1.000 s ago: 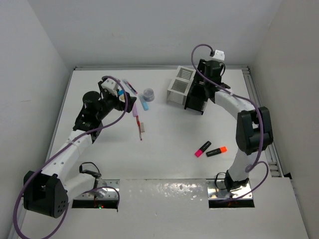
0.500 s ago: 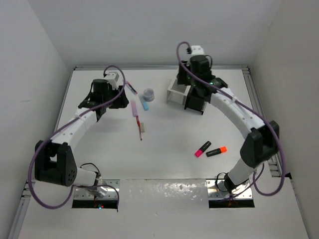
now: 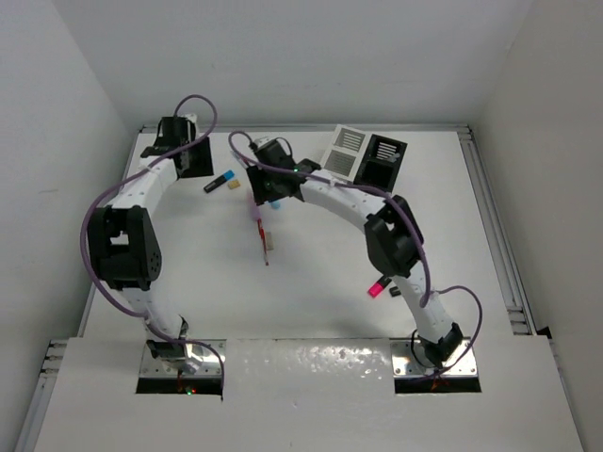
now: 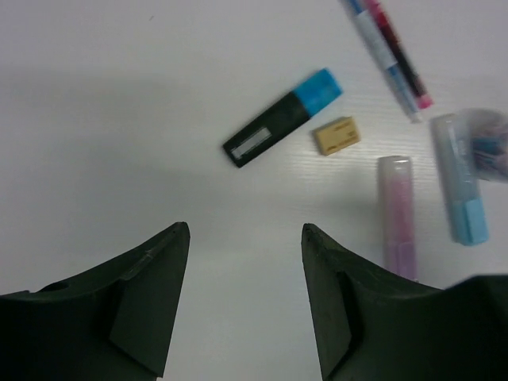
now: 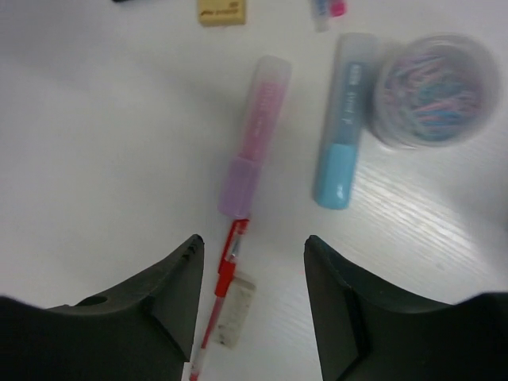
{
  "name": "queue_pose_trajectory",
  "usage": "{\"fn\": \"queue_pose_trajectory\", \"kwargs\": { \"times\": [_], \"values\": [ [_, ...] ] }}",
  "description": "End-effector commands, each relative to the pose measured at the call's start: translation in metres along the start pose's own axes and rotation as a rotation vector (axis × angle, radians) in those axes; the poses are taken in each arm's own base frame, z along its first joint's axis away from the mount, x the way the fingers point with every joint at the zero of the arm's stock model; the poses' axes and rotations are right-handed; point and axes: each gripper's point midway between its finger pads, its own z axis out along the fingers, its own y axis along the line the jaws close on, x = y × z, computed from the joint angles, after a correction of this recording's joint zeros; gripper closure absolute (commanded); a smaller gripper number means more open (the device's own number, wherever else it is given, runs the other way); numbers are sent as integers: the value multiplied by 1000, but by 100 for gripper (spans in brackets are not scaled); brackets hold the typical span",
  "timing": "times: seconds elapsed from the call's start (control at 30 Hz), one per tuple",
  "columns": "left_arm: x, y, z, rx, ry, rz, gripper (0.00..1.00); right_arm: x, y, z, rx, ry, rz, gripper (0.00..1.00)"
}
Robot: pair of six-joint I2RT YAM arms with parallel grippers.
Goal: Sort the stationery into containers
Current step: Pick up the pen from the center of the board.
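Left gripper (image 4: 244, 232) is seen parted and empty near the blue-ended highlighter (image 4: 282, 127) and beige eraser (image 4: 336, 134), right gripper (image 5: 252, 242) likewise parted, empty, over the pink stick (image 5: 255, 135) and red pen (image 5: 225, 278).

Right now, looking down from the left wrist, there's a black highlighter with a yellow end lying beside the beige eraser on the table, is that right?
Not quite. The black highlighter has a blue end, not a yellow one, as the left wrist view shows. The rest holds: it lies beside the beige eraser on the table.
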Motion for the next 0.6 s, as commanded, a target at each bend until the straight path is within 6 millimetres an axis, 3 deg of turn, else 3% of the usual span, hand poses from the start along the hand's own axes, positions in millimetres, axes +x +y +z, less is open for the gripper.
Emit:
{"fn": "queue_pose_trajectory", "kwargs": {
  "times": [0.0,0.23,0.37,0.57],
  "values": [
    [-1,30,-7,-59,14,-84,44,5,21,13,-1,17,-41,48],
    [6,40,-20,-31,6,-154,43,77,26,30,45,153,-116,51],
    [8,41,-24,-21,1,-180,44,102,36,39,39,202,-183,53],
    [-1,44,-36,-15,-30,-198,43,132,22,47,118,268,-206,64]
  ]
}}
